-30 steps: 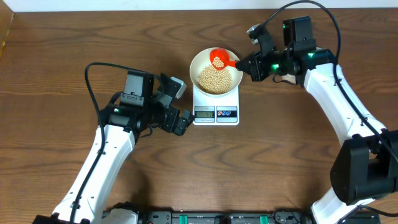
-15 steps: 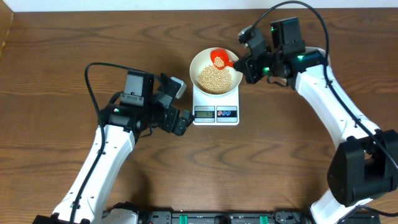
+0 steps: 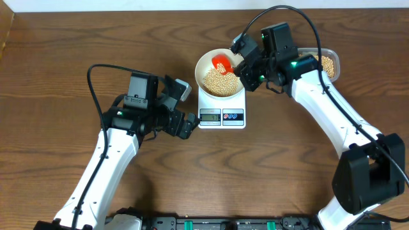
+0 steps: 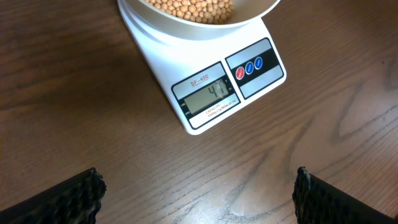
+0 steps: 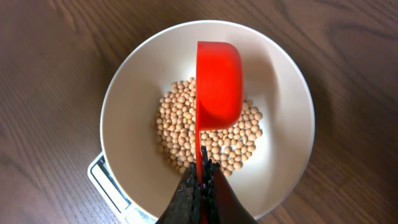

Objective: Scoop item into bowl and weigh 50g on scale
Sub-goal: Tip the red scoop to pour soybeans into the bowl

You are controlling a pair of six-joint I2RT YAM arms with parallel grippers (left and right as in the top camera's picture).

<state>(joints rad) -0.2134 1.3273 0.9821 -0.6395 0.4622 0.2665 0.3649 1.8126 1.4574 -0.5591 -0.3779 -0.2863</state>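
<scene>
- Grips a red plastic measuring scoop [image 5: 217,81] by its thin handle with the right claw [image 5: 202,180], pinched tight on that handle.
- Holds the scoop rolled onto its side above the round plain white bowl [image 5: 134,93]; shows beans inside it from overhead.
- Finds the small round pale-tan beans [image 5: 177,127] heaped on the bowl floor, directly under the scoop, clear of the rim.
- Finds more of the same beans in a clear rounded plastic tub [image 3: 329,64], well apart from the bowl, behind the right arm.
- Seats the bowl on the small white rectangular digital scale [image 4: 163,62]; reads what looks like 47 on the grey display, so probably just short of target.
- Key relation: bowl straight ahead of and below the right claw, scoop's long axis running from claw out over the bowl middle; tub off to the right arm's own side, away from the scale; right arm far nearer both than left.
- Keeps the left claw [image 4: 199,196] spread wide and empty, hovering over the brown wooden tabletop [image 3: 64,51] just left of the display, touching nothing.
- Calls for a very small top-up next, by this reading; risks overshooting with a full scoop.
</scene>
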